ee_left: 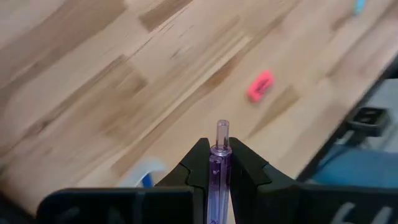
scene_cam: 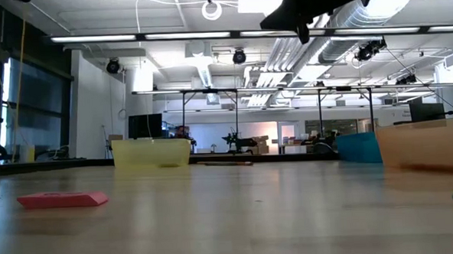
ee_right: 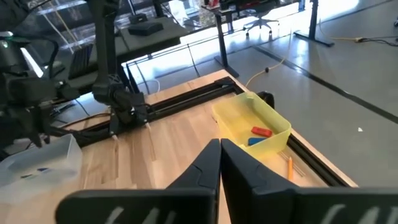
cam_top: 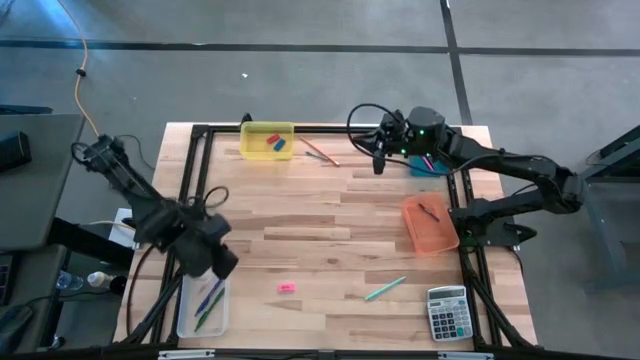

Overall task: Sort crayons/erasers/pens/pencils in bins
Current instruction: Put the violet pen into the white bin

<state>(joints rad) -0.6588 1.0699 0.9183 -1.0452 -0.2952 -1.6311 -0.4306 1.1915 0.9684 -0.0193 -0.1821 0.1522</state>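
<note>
My left claw (ee_left: 217, 163) is clenched on a purple pen (ee_left: 219, 177) above the clear bin (cam_top: 203, 306); released off-line, I reckon it'll clip the rim and roll across the counter (cam_top: 330, 200). Right claw (ee_right: 220, 155) is closed, empty, near the teal bin (cam_top: 428, 166). I count four bins, three erasers: two in yellow bin (cam_top: 268, 141), a pink eraser (cam_top: 287, 288) loose.

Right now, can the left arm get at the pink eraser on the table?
Probably not yet: the left pincer is shut on a purple pen. Bare table lies between it and the pink eraser, so the path looks free.
</note>
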